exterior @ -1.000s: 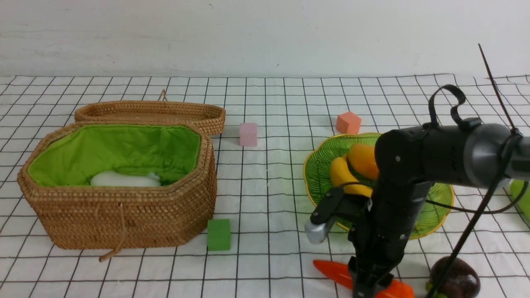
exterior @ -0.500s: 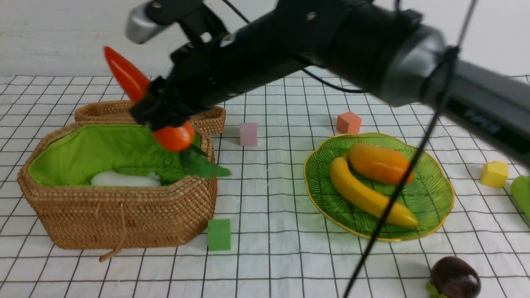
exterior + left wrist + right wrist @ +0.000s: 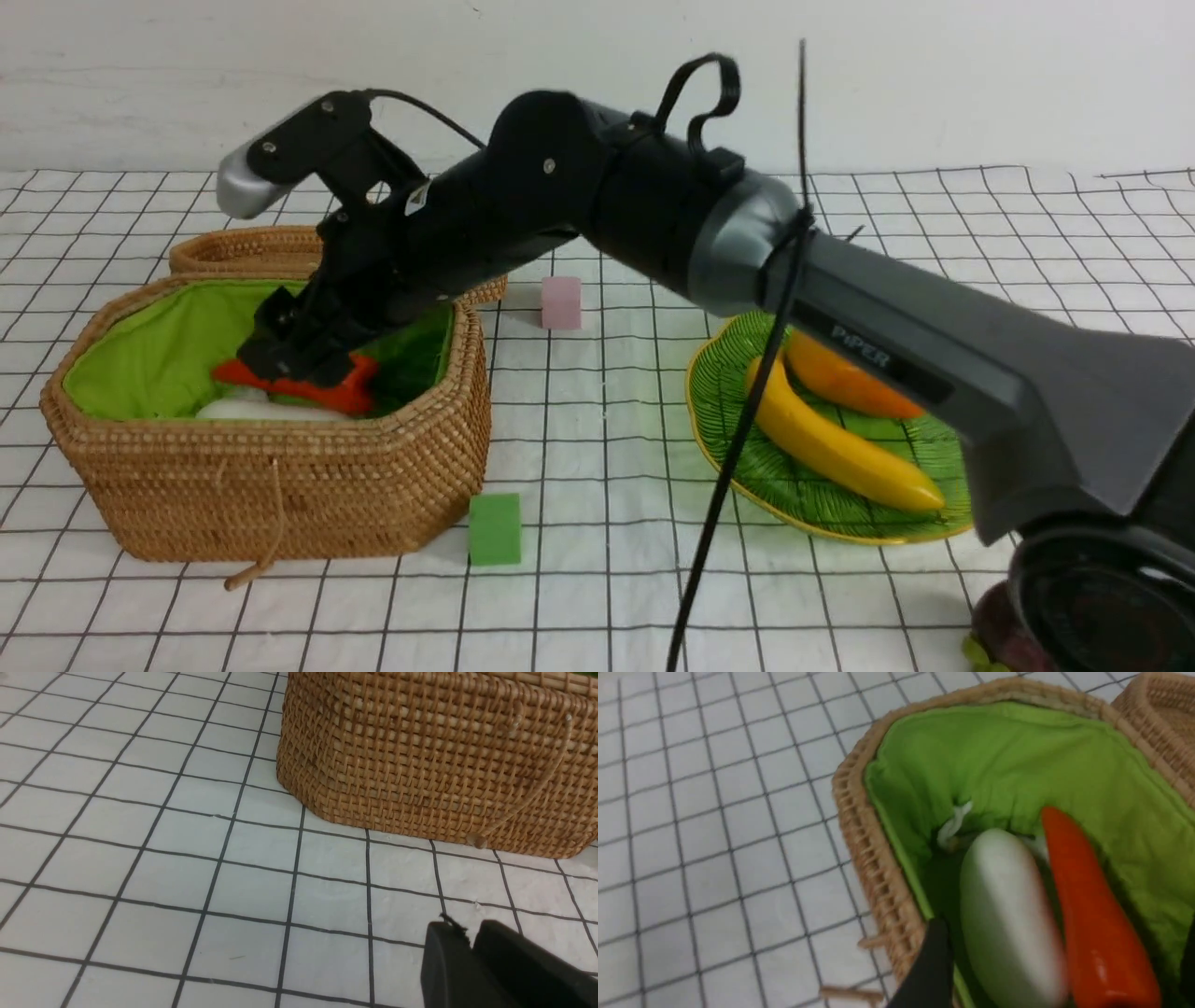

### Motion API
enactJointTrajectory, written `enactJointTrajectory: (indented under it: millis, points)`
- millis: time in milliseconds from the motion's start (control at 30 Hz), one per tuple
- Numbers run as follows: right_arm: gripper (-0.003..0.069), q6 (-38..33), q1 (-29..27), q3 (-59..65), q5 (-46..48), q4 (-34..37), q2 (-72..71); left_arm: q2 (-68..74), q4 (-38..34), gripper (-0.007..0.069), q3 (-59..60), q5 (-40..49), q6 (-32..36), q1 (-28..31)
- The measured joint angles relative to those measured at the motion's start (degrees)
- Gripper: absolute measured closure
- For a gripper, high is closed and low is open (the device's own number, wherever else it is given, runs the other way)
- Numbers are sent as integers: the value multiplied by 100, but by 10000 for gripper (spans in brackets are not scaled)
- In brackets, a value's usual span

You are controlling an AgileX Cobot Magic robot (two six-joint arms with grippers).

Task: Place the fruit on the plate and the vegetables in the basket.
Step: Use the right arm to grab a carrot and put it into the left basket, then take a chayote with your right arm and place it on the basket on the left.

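My right gripper point(image 3: 301, 362) hangs over the wicker basket point(image 3: 280, 467), open, its jaws standing wide apart. Between its fingers the red-orange pepper point(image 3: 1092, 905) lies beside the white radish point(image 3: 1004, 914), and neither finger grips it. From the front, the pepper point(image 3: 329, 392) lies behind the radish point(image 3: 250, 409). The banana point(image 3: 840, 448) and the mango point(image 3: 845, 385) lie on the green plate point(image 3: 714, 439). The mangosteen point(image 3: 992, 621) peeks out behind my right arm's base. My left gripper point(image 3: 469, 933) is shut and empty, low over the cloth beside the basket point(image 3: 420, 765).
The basket's lid point(image 3: 238, 250) lies open behind it. A pink cube point(image 3: 560, 303) sits behind the basket's right end and a green cube point(image 3: 494, 529) at its front right corner. My right arm stretches across the plate, with a black cable point(image 3: 738, 439) hanging down.
My right arm lifted the pepper from the table's front, carried it left over the basket, lowered it in and opened its jaws. The pepper now lies beside the radish.
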Motion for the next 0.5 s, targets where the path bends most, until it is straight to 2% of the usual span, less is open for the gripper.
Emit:
enactJointTrajectory:
  millis: [100,167,200,233,333,400,433,500]
  points:
    - [1,223,-316,42,1003,-121,-591,0,0,542,0,0,0,0]
    - [18,398,-731,349,1405,-305,-1171,0,0,538,0,0,0,0]
    - [20,421,-731,349,1442,-339,-1171,0,0,538,0,0,0,0]
    - [36,674,-1231,887,1596,-712,-1783,0,0,535,0,0,0,0]
    - [57,1225,-2274,2134,1556,-1508,-2763,0,0,531,0,0,0,0]
    - [60,1422,-2738,2673,1485,-1746,-3093,0,0,532,0,0,0,0]
    - [62,1726,-3357,3276,1315,-2026,-3403,0,0,531,0,0,0,0]
    - [64,2053,-3951,3957,1117,-2176,-3681,0,0,530,0,0,0,0]
